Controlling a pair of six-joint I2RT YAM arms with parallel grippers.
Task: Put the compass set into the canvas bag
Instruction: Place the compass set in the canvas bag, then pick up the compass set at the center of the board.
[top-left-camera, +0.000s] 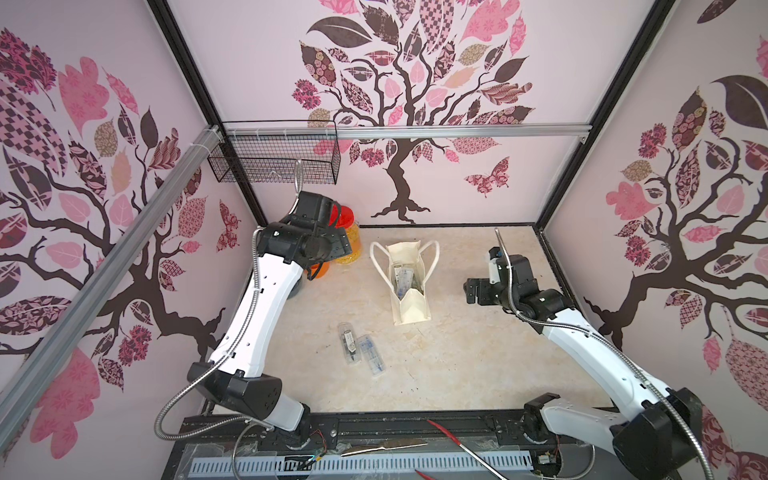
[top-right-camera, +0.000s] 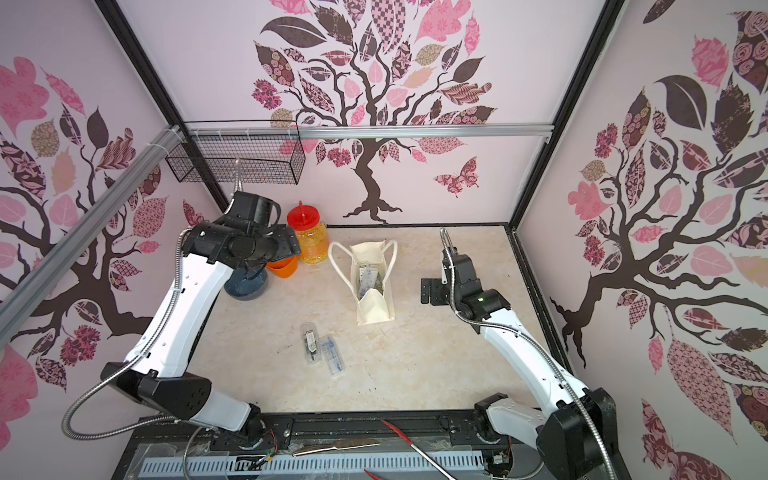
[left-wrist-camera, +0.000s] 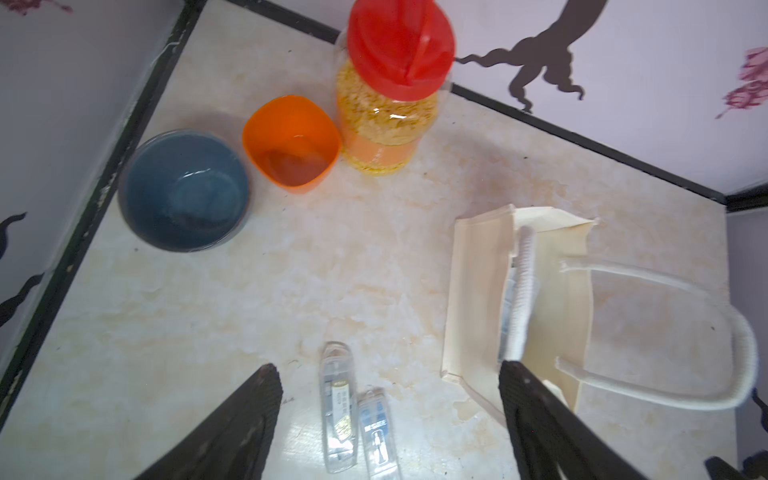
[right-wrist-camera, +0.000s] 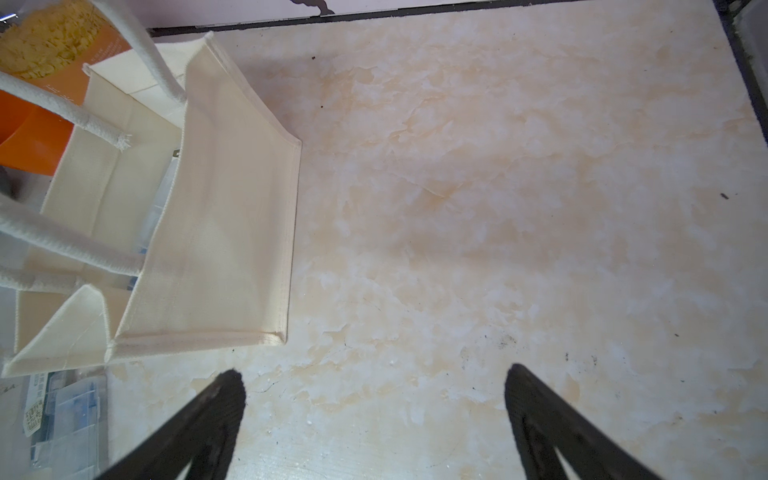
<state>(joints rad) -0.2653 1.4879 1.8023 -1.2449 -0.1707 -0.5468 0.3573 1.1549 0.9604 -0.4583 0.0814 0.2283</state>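
Marbled counter fills mid-frame in both top views. At centre the bag stands open, cases inside. Empty, the left hand and right hand gape wide. One compass set lies lower left of the bag, beside another case.

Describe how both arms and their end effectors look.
Left arm and right arm: white curved link shells, black joint housings, a ribbed silver conduit looping along each. Left end effector and right end effector: black, tapered, ribbed fingers.
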